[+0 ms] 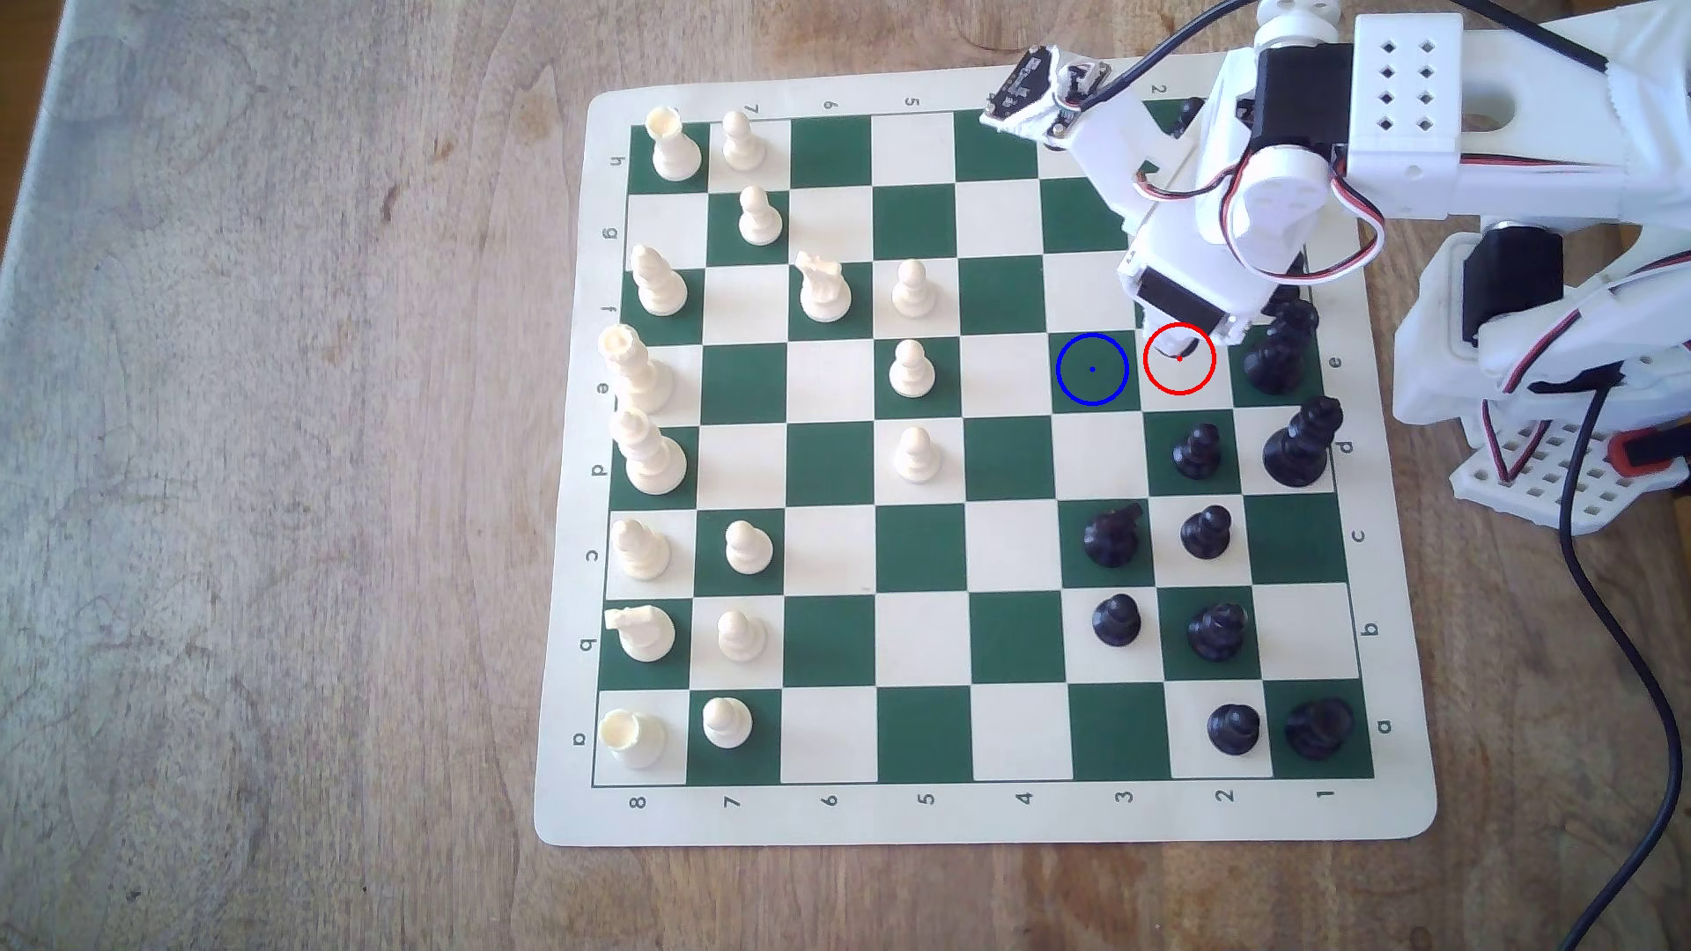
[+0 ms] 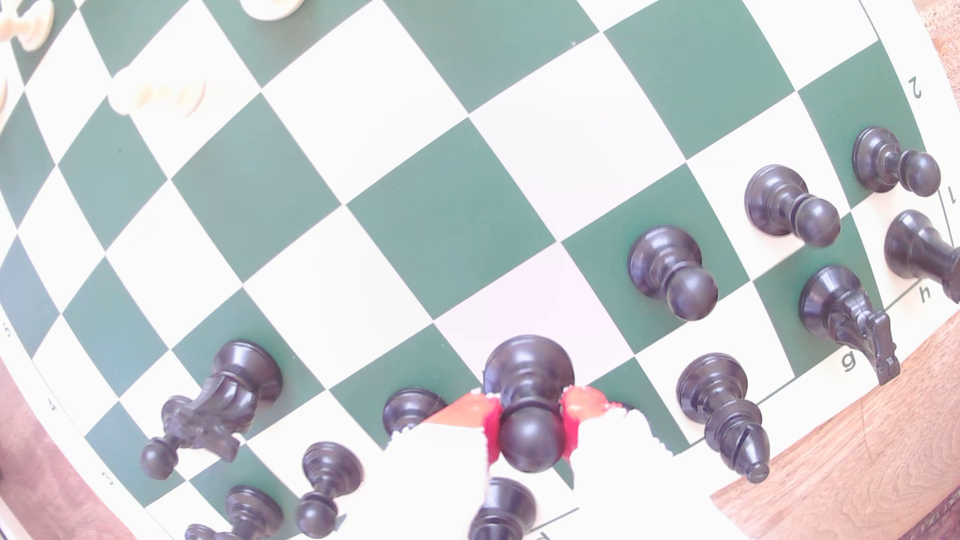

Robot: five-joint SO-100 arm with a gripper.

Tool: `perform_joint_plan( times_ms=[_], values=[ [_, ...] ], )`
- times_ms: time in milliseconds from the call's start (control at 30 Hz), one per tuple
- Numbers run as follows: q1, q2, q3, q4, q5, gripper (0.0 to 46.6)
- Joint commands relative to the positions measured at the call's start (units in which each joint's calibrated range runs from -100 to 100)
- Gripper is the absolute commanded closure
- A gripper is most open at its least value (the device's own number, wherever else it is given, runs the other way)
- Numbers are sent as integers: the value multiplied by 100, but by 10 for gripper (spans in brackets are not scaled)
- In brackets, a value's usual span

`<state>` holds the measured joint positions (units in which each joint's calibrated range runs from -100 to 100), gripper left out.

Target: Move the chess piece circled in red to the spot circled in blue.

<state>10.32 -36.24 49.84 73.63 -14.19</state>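
Note:
The chess piece circled in red is a small black pawn (image 2: 527, 363) with a ball head. It is held upright just above a cream square, and in the exterior view the arm covers most of it inside the red ring (image 1: 1179, 359). My gripper (image 2: 530, 431) reaches down over it, its red-padded fingers (image 2: 480, 420) pressed against both sides of the pawn's head. The same gripper (image 1: 1180, 343) shows at the red ring in the exterior view. The spot circled in blue (image 1: 1092, 368) is a bare dark green square, directly next to the pawn's square on the exterior view's left.
Black pieces crowd the pawn: a tall piece (image 1: 1276, 352) on the exterior view's right, a pawn (image 1: 1197, 453) and a queen-like piece (image 1: 1299, 448) nearer the front, a knight (image 1: 1112, 535). Cream pieces (image 1: 910, 370) stand further to the left. A black cable (image 1: 1610, 594) runs beside the board.

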Motion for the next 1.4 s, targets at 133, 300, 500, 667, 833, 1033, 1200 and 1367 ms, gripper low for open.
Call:
perform_joint_plan(
  times_ms=[133, 300, 500, 667, 833, 1033, 1200, 1367],
  values=[
    [-207, 670, -1095, -188, -54, 464],
    [-254, 950, -1185, -344, -59, 464],
    [-168, 1383, -1049, -843, -49, 464],
    [-176, 1510, -1013, -901, -29, 464],
    [-184, 1646, -841, -1114, -29, 464],
    [-199, 1807, -777, -1236, -34, 464],
    [-215, 1934, -587, -1392, -39, 464],
    [-192, 1960, -551, -1392, -20, 464]
  ],
)
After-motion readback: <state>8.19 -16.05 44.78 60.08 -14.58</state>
